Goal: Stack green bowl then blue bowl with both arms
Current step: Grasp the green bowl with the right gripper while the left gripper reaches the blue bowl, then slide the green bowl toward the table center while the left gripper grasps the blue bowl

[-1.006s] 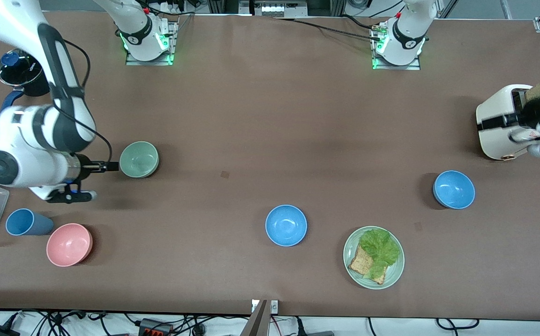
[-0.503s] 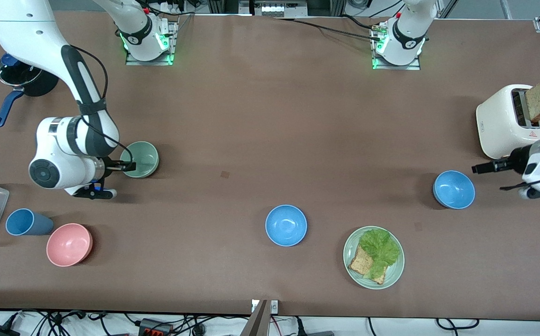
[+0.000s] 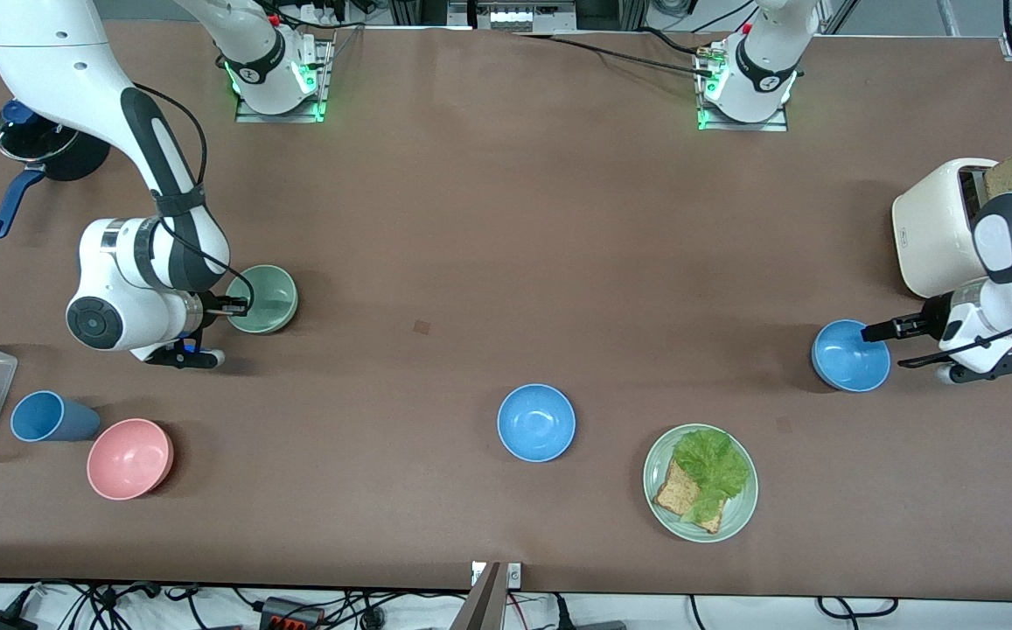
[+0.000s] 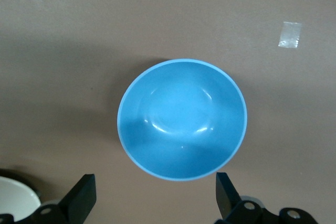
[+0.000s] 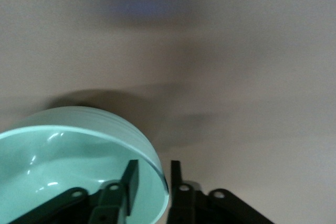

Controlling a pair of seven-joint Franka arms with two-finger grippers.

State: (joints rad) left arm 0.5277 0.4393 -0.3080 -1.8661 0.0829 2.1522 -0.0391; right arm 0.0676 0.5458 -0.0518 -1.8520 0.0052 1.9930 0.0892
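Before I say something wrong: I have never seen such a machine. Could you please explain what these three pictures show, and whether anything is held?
Two white robot arms work at a brown table. The big picture looks down from a high camera facing them; each small picture comes from a camera on one arm's wrist. The right hand has one finger inside and one outside the rim of the green bowl, not yet closed. The left hand hangs open at the edge of the blue bowl near the toaster. Nothing is lifted. Also there: a second blue bowl, a pink bowl, a blue cup, and a plate with lettuce and toast.
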